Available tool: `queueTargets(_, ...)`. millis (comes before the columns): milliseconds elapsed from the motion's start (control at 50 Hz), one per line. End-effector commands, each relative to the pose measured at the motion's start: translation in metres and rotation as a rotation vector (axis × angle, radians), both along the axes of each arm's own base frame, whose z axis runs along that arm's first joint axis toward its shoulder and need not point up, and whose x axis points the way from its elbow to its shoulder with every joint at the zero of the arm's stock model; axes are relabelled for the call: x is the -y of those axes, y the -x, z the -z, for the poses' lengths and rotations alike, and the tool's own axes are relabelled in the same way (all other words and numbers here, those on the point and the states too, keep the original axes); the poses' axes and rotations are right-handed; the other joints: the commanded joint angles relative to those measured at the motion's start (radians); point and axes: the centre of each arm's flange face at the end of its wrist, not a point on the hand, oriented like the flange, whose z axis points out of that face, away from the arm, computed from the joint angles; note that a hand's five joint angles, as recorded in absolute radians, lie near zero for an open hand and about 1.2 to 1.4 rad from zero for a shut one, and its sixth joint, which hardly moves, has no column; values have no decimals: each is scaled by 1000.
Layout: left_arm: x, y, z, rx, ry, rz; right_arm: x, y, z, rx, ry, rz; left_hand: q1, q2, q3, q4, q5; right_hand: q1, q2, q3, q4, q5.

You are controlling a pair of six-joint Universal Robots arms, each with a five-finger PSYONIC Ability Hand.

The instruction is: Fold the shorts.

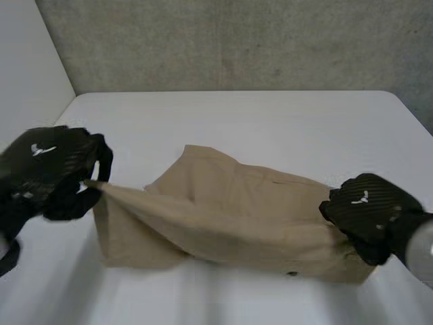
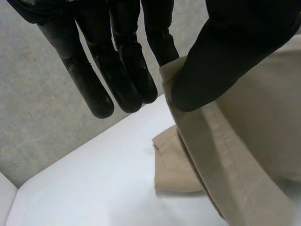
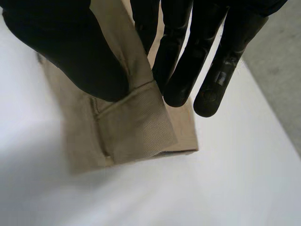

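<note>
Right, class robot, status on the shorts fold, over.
Left robot hand pinching one corner of the shorts, raised. Right robot hand pinching the opposite end. Rest lying on the table.

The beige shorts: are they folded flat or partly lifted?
Partly lifted. The left robot hand pinches one edge of the shorts up off the table; the right robot hand pinches the other end.

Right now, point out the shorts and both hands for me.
shorts (image 1: 230,210): head view, middle of the tan cloth.
left hand (image 1: 47,170): head view, back of the hand.
right hand (image 1: 365,206): head view, back of the hand.
</note>
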Motion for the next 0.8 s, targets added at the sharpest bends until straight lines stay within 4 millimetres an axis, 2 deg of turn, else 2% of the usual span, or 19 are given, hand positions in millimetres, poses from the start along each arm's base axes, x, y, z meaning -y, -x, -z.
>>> queueTargets(20,59,20,29,6,28,12,49,-15,37,-3,-11,15,266,199,203,196,248,426,222,204,204,230)
queueTargets(40,74,28,33,8,49,21,60,-19,41,2,0,16,266,199,203,196,248,426,222,204,204,230)
queueTargets(60,98,43,44,18,66,43,73,-24,45,12,12,18,266,199,203,196,248,426,222,204,204,230)
queueTargets(200,157,85,73,56,96,45,120,-39,57,31,104,47,266,199,203,196,248,426,222,204,204,230)
queueTargets(220,172,94,81,77,111,37,125,-42,59,34,120,51,266,199,203,196,248,426,222,204,204,230)
queueTargets(320,210,111,105,122,179,30,161,-52,75,53,228,73,266,199,203,196,248,426,222,204,204,230)
queueTargets(360,216,113,110,125,191,32,174,-56,85,57,268,83,266,199,203,196,248,426,222,204,204,230)
queueTargets(380,231,120,120,119,246,30,179,-58,87,55,286,86,266,199,203,196,248,426,222,204,204,230)
queueTargets(460,252,129,137,96,326,24,195,-60,100,20,355,123,266,199,203,196,248,426,222,204,204,230)
queueTargets(500,254,131,140,92,331,25,198,-59,103,6,366,132,266,199,203,196,248,426,222,204,204,230)
queueTargets(560,259,136,153,85,346,52,209,-58,120,-85,421,169,266,199,203,196,248,426,222,204,204,230)
queueTargets(640,258,142,156,65,377,107,209,-59,122,-107,432,188,261,193,198,191,243,398,194,176,176,202)
queueTargets(720,251,149,157,49,406,159,207,-62,116,-81,438,193,-9,-76,-72,-79,-27,268,65,46,46,73)
queueTargets(740,247,154,155,40,432,181,207,-62,110,-55,443,207,-259,-327,-322,-329,-277,-19,-223,-242,-241,-215)
queueTargets(760,247,154,155,40,432,181,207,-61,101,-20,451,229,-262,-329,-325,-332,-280,-644,-848,-866,-866,-840)
queueTargets(780,246,157,152,28,463,187,206,-61,95,3,457,242,-584,-652,-647,-654,-602,-796,-1000,-1018,-1018,-991)
queueTargets(800,246,159,148,19,484,186,206,-61,95,3,457,242,-753,-821,-816,-823,-771,-796,-1000,-1018,-1018,-991)
